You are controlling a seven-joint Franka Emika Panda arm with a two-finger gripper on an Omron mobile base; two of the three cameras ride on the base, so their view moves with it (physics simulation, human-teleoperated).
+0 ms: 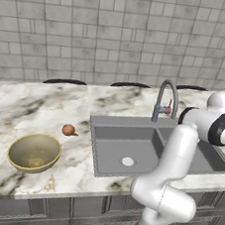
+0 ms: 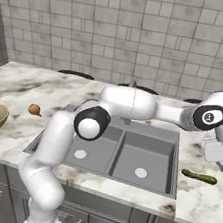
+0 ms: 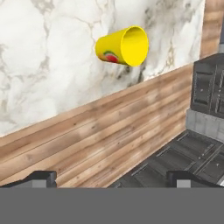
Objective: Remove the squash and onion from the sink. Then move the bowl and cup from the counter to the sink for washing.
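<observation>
Two basins of the sink (image 2: 126, 159) bare mid-frame, squash (image 2: 199, 176) lower right on marble, onion (image 1: 69, 129) above bowl (image 1: 34, 152) at left, gripper (image 3: 111, 179) spread wide, cup (image 3: 122, 46) at top centre.

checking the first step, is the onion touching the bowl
Apart. In the left base view bare marble counter shows between the onion and the bowl rim.

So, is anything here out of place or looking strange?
Nothing looks spilled or damaged. The onion lies on the counter beside the bowl, and the squash lies on the counter right of the sink. The cup lies tipped over apart, close to the counter's edge.
</observation>
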